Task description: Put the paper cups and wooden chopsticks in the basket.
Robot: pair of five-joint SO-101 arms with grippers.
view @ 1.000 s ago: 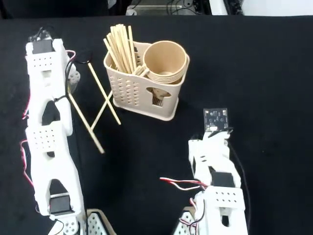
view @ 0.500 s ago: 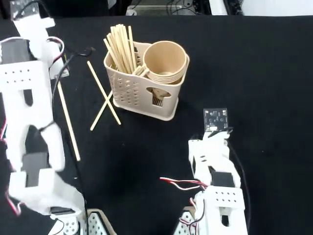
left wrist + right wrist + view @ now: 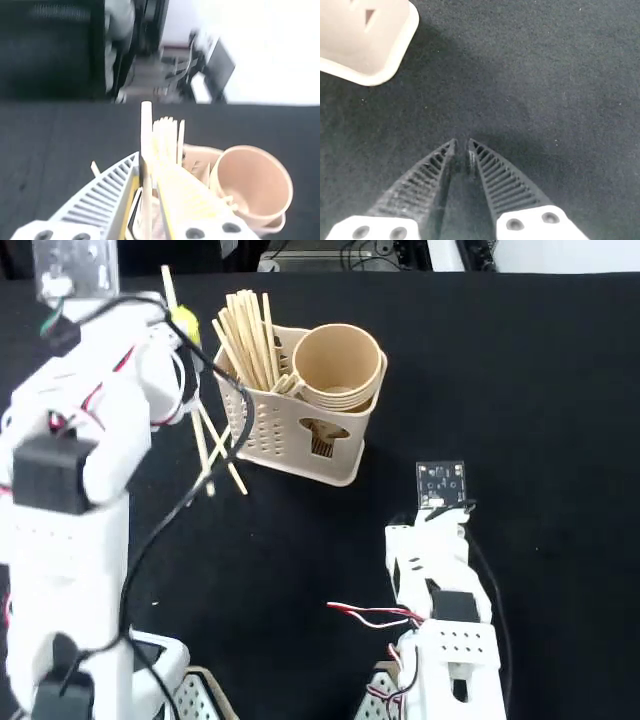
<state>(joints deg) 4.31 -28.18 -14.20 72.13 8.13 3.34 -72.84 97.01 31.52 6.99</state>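
The beige slotted basket (image 3: 290,435) stands at the table's back middle. Stacked paper cups (image 3: 340,365) fill its right part, and a bundle of wooden chopsticks (image 3: 248,335) leans in its left part. My left gripper (image 3: 184,335) is raised just left of the basket, shut on one chopstick (image 3: 170,290) that stands nearly upright. In the left wrist view that chopstick (image 3: 146,145) sits between the jaws of my left gripper (image 3: 145,162), with the cups (image 3: 250,182) beyond. Two crossed chopsticks (image 3: 228,465) lie on the table beside the basket. My right gripper (image 3: 461,145) is shut and holds nothing, low over the black cloth.
The right arm (image 3: 435,570) rests at the front middle, well short of the basket, whose corner (image 3: 365,35) is seen in the right wrist view. The left arm's white body (image 3: 70,540) covers the table's left side. Black cloth stretches bare to the right.
The left arm has risen from the table and swung toward the basket, lifting one chopstick off the cloth. The two crossed chopsticks and the right arm have stayed put.
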